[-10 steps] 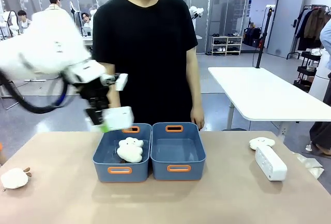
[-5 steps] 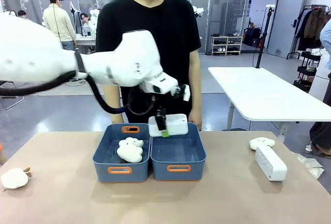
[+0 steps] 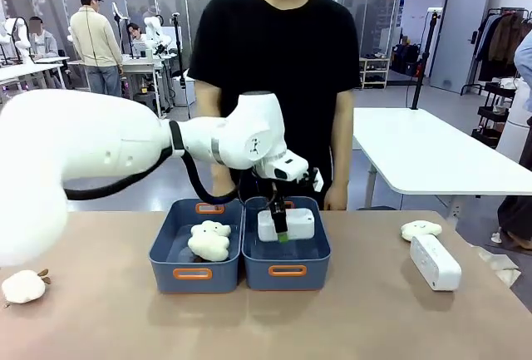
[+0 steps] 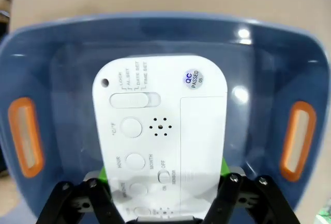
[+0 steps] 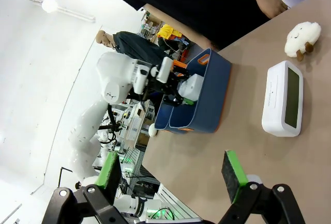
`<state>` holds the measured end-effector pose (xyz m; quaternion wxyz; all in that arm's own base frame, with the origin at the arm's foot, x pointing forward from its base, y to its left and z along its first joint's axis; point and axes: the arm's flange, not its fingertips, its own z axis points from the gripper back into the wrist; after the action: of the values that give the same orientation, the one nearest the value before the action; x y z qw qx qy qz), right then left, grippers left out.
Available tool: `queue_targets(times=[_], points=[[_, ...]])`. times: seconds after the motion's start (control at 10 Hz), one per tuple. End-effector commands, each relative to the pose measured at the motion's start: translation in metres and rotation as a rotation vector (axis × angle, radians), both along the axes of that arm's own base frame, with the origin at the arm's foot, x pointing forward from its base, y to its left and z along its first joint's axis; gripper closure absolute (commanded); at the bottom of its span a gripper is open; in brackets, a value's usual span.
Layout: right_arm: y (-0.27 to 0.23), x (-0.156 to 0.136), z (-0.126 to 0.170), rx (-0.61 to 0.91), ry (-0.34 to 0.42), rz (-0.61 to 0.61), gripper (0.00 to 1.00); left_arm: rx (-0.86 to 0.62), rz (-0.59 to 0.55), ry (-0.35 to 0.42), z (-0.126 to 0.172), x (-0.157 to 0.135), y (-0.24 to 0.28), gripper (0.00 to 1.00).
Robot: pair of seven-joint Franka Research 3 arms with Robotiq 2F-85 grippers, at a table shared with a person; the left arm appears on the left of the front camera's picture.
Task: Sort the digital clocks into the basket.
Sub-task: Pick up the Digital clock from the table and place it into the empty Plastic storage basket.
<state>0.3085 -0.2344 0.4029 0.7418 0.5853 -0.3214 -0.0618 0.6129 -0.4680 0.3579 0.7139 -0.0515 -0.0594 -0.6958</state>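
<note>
The left gripper [image 3: 281, 229] is closed on a white rounded-corner plastic digital clock [image 3: 286, 224], its green pads pressed against the clock's two long sides near one end; in the left wrist view the clock's back, with its buttons and slide switch, faces the camera. The clock hangs inside the mouth of the right-hand blue rectangular plastic basket [image 3: 287, 270], close to its far wall; I cannot tell whether it touches the basket's floor. The matching blue plastic tub [image 3: 193, 274] stands touching the basket on its left and holds a fluffy cream plush toy [image 3: 209, 240]. A second white digital clock [image 3: 435, 261] lies on the beige tabletop [image 3: 374, 318], well to the right of the basket, with a small cream plush [image 3: 421, 229] just beyond it; another cream plush [image 3: 23, 286] lies near the tabletop's left edge. The right gripper [image 5: 170, 175] stands wide open above the tabletop, with nothing between its green pads. A person in a black T-shirt [image 3: 283, 69] stands at the far side, behind the basket.
</note>
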Motion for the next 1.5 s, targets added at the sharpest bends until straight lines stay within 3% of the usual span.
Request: queue_targets(times=[0.0, 0.1, 0.2, 0.6, 0.9, 1.2, 1.4], points=[[0.0, -0.001, 0.001, 0.008, -0.007, 0.0, 0.0, 0.05, -0.008, -0.017, 0.002, 0.016, -0.015, 0.22], [0.0, -0.001, 0.001, 0.008, -0.007, 0.0, 0.0, 0.05, -0.012, -0.011, 0.001, 0.017, -0.014, 0.22], [0.0, -0.001, 0.001, 0.008, -0.007, 0.0, 0.0, 0.057, -0.018, 0.007, 0.0, 0.016, -0.013, 0.0], [0.0, -0.001, 0.001, 0.008, -0.007, 0.0, 0.0, 0.054, -0.024, 0.026, 0.011, 0.01, -0.008, 0.0], [0.0, -0.001, 0.001, 0.008, -0.007, 0.0, 0.0, -0.033, -0.074, 0.085, 0.033, 0.002, 0.031, 0.0], [0.0, -0.001, 0.001, 0.008, -0.007, 0.0, 0.0, -0.121, -0.051, 0.196, 0.052, -0.012, 0.1, 0.0], [0.0, -0.001, 0.001, 0.008, -0.007, 0.0, 0.0, -0.335, -0.035, 0.244, 0.084, -0.032, 0.193, 0.0]])
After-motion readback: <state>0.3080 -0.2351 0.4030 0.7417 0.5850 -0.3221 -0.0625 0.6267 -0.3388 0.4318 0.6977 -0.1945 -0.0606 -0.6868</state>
